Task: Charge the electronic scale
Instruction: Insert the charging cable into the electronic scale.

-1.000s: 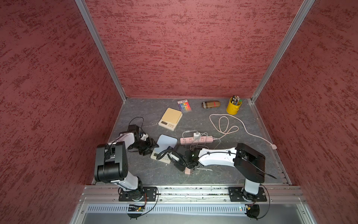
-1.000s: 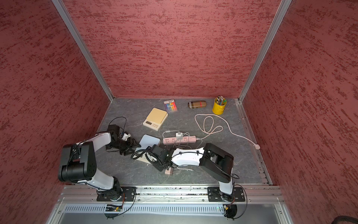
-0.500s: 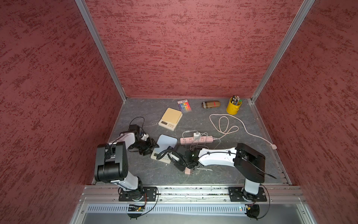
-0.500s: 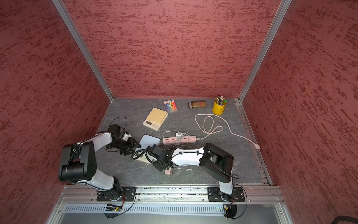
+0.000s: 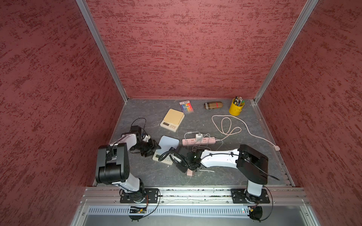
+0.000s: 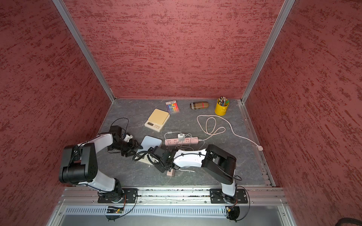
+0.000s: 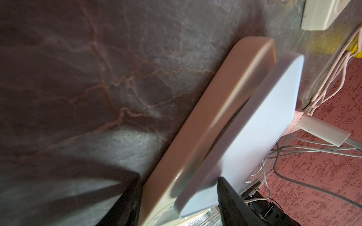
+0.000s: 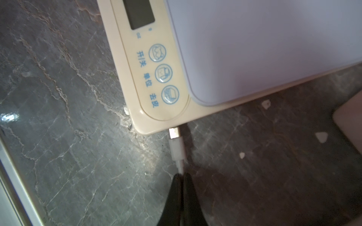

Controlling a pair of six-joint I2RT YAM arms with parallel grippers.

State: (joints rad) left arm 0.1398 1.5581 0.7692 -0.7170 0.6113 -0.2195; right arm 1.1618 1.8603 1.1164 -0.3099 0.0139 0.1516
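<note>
Nothing has visibly moved since the earlier frames. On the right gripper (image 8: 182, 177), the jaws are closed on the white charging cable (image 8: 177, 150); its plug, just ahead of them, touches the side of the electronic scale (image 8: 156, 82). On the left gripper (image 5: 151, 149), the jaws straddle the scale's opposite edge; clamping cannot be confirmed

The white-and-black left arm (image 5: 128, 140) rises from its base, folds sharply back on itself and sends its forearm out low and forward. At its end the black left gripper (image 7: 178, 178) slants steeply downward, its two fingers (image 7: 231, 201) standing well apart. The white-and-black right arm (image 5: 219, 158) climbs from its own base, bends hard, then stretches its forearm sideways toward its partner – wrist kept low. Its black right gripper (image 8: 182, 174) points mostly downward – fingertips pressed tight together.
</note>
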